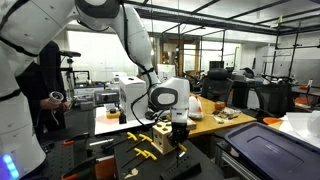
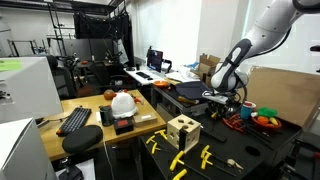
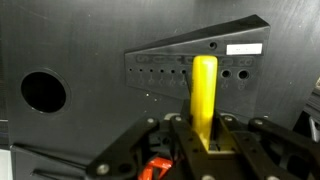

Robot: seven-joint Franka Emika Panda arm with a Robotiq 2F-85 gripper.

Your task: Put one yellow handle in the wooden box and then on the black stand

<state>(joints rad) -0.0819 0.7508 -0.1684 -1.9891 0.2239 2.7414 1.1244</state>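
Black table [image 2: 265, 150] with a box, a stand and loose handles

In both exterior views the dark matte top carries a wooden box [image 2: 183, 131], upright near its edge, with dark holes in its faces. Yellow handles [image 2: 178, 160] lie flat on the bare surface in front of the box and to either side, apart from one another and not touching it; an exterior view shows one just before the box [image 1: 147, 153]. In the wrist view a black stand [image 3: 190, 62], a wedge-shaped block with a row of small holes and a white label, sits on the same top, and a dark round hole [image 3: 43, 90] shows in the surface beside it.
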